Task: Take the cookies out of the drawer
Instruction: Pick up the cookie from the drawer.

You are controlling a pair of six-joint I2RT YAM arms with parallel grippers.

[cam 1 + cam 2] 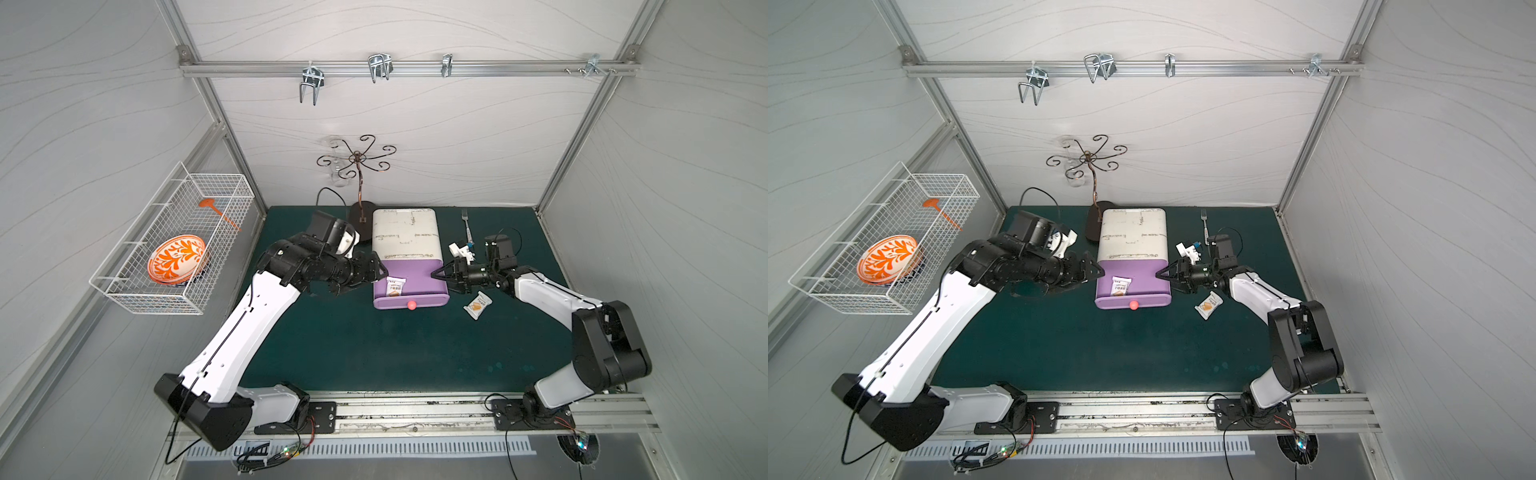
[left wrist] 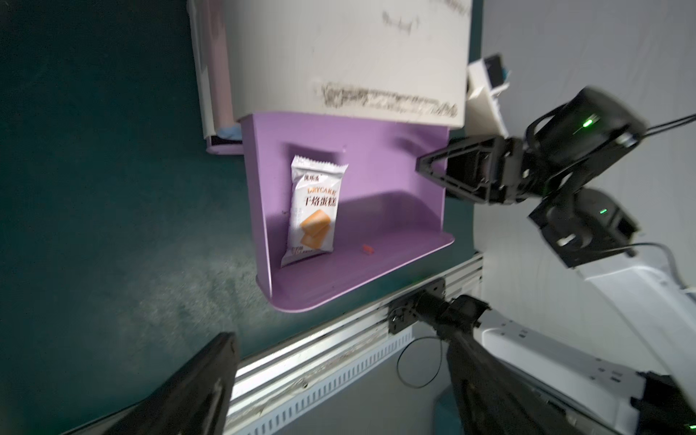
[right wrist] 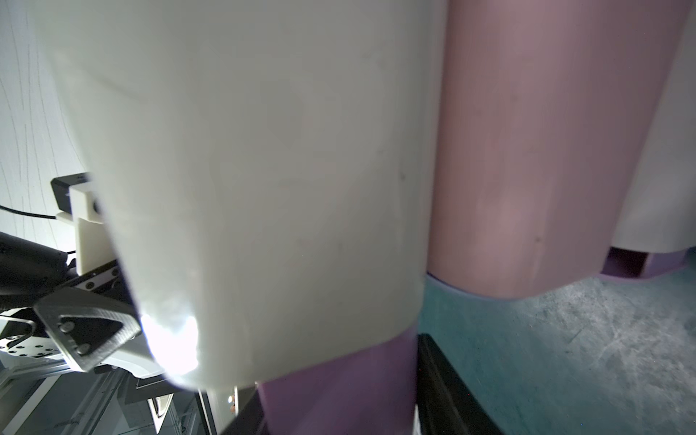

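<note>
1. Cookies: 2 wrapped packets in view. Drawer packet (image 1: 395,286), white, lies flat on the floor of the open purple drawer (image 1: 422,278), near its front-left corner. Bench packet (image 1: 478,306) lies on the bench (image 1: 374,353) just right of the drawer, already out. The drawer's rear part sits under the white cabinet (image 1: 405,237), so whether more packets remain there cannot be told.
2. Left fingers (image 1: 371,267): spread wide, empty, poised just beside the drawer's left wall. Hazard: the drawer packet lies so near that wall that 1 finger could land on the rim on the way in. That would shove the drawer or the cabinet sideways.
3. Wrapper of the drawer packet: flat and slick-looking. Hazard: the fingers could skid over it, push it back under the cabinet, or nip only a crimped end so that it drops on the lift.
4. Right fingers (image 1: 442,272): part-closed astride the drawer's right wall, to all appearance pinching it. Hazard: a slip or tug here could slide the drawer inward against the left fingers, or drag the cabinet.
5. Bench packet: close beneath the right arm. Hazard: a careless withdrawal of that arm could sweep it away.
</note>
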